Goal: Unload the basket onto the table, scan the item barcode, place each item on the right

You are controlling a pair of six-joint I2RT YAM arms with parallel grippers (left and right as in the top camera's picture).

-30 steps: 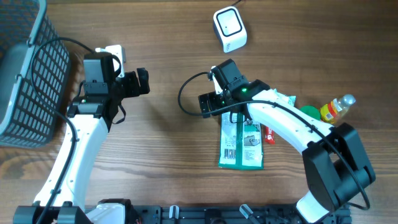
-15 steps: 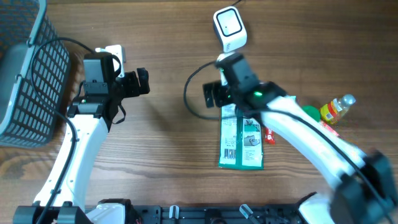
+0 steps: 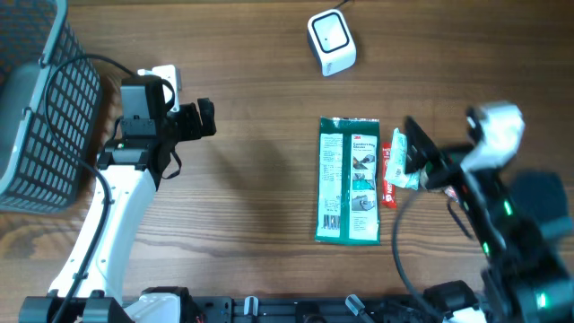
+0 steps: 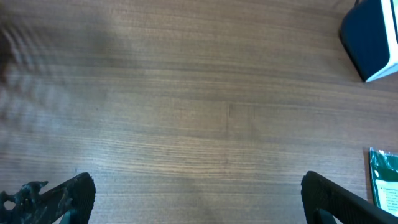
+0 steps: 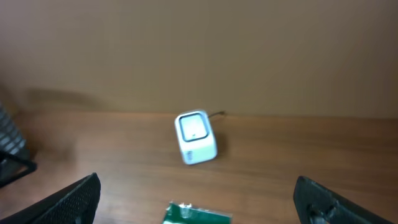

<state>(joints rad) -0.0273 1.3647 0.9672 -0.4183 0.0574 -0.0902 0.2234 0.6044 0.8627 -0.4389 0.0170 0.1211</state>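
Both claws are standing wide open, gripping nothing. The packet (image 3: 348, 179) is lying flat on the tabletop (image 3: 251, 206), just beneath the raised right claw (image 5: 196, 190) and off to the right of the left claw (image 4: 199, 199). The scanner (image 3: 331, 42) is sitting beyond it. The packet is looking light, thin, floppy and slick, so pinching one long edge is probably suiting best.
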